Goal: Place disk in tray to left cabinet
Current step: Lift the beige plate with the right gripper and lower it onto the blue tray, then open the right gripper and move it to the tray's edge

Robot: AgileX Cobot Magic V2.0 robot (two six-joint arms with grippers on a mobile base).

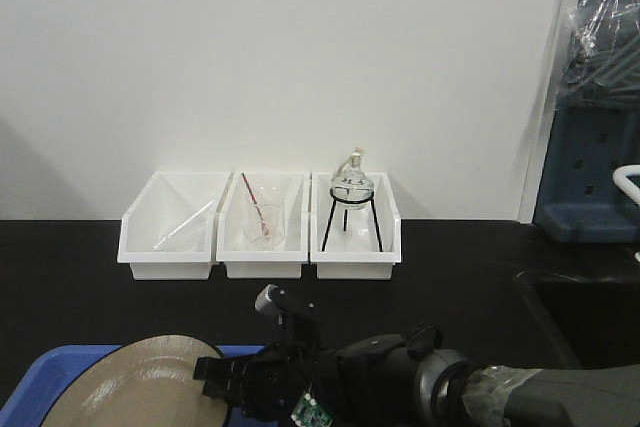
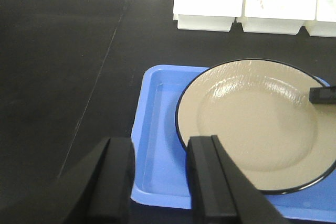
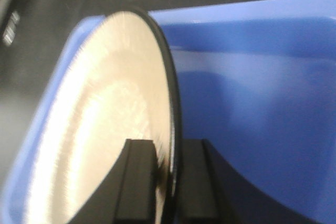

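Note:
The tan disk (image 2: 252, 124) with its thin black rim lies tilted over the blue tray (image 2: 160, 108), near the table's front edge. My right gripper (image 3: 167, 148) is shut on the disk's (image 3: 105, 119) rim, one finger on its face and one behind it, above the tray (image 3: 252, 77). In the front view that gripper (image 1: 215, 372) holds the right edge of the disk (image 1: 140, 382). The left gripper (image 2: 160, 150) is open, its fingers (image 2: 118, 177) hanging well above the tray's near left part. The left cabinet is out of view.
Three white bins (image 1: 260, 227) stand in a row against the back wall, holding glassware, with a flask on a black stand (image 1: 352, 209) in the right one. A blue-grey unit (image 1: 590, 177) stands at the far right. The tabletop (image 2: 63, 66) is black.

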